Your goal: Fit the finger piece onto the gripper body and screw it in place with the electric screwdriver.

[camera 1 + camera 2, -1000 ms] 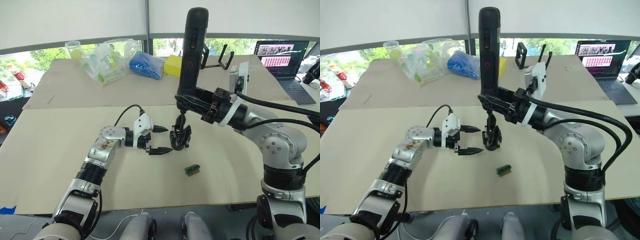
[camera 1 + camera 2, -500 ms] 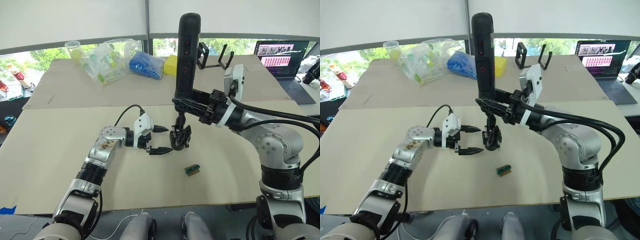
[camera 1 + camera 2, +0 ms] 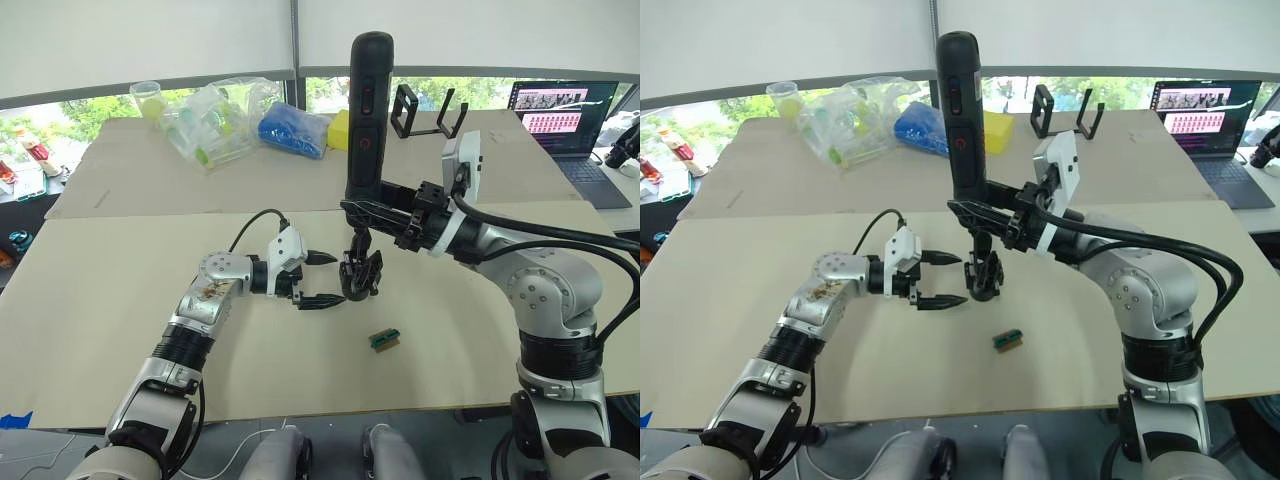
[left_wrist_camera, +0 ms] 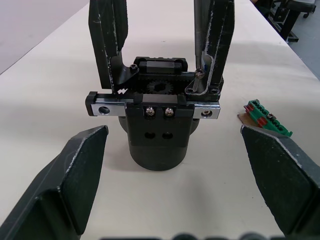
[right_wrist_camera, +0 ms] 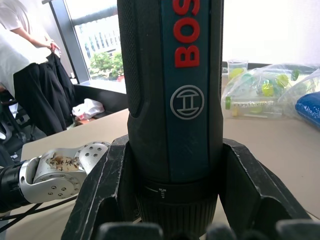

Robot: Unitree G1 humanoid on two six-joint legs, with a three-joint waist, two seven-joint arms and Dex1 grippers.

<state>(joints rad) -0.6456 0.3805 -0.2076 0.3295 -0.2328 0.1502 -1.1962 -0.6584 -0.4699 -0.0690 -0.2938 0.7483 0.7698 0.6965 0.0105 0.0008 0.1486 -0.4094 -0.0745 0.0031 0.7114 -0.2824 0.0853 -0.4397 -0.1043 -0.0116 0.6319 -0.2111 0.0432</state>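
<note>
The gripper body [image 3: 361, 276] stands on the table, a chunky black block on a round base [image 4: 160, 145] with two upright black fingers. The finger piece [image 4: 220, 45] stands upright on its top. My right gripper [image 3: 376, 211] is shut on the electric screwdriver [image 3: 366, 110], held upright above the body. Its thin metal bit [image 4: 200, 35] comes down to the screw spot at the finger piece's foot. My left gripper [image 3: 337, 278] is open just to the left of the body, fingers [image 4: 80, 165] apart on either side and not touching it.
A tiny green-and-tan block [image 3: 384, 339] lies in front of the body. At the back are clear plastic bags [image 3: 210, 122], a blue bag [image 3: 293, 130], a yellow box [image 3: 345, 130], a black open-frame stand [image 3: 430, 112] and a laptop [image 3: 562, 112]. A person [image 5: 22, 75] stands beyond the table.
The screwdriver's top has swung to the left as my right arm shifted, with the bit staying over the gripper body. My left gripper has not moved.
</note>
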